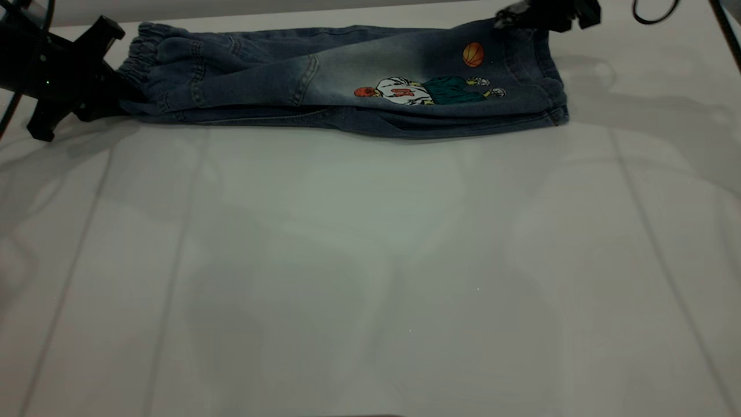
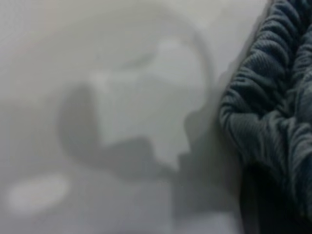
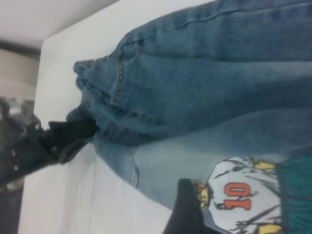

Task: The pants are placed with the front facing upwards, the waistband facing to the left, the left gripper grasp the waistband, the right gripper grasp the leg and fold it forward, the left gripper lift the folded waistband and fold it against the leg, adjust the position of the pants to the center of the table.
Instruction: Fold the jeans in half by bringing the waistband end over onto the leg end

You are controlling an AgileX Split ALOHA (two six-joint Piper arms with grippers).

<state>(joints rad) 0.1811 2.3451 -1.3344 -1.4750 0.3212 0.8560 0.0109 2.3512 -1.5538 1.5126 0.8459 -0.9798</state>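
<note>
Nearest you, the table [image 1: 370, 278] is bare white-grey surface. Beyond it the pants [image 1: 347, 81] lie along the far edge, folded lengthwise so that the leg [image 1: 440, 75] on top shows its back (cartoon figure and orange basketball facing up), hems to your right, elastic waistband to your left. You will find the left gripper [image 1: 113, 95] low at the waistband; its fingers meet the gathered cloth and appear clamped on it, though its own camera shows mostly bare table, so treat that as probable. Farthest back, the right gripper [image 1: 524, 17] sits above the hem corner; you cannot tell whether its fingers are apart or together.
</note>
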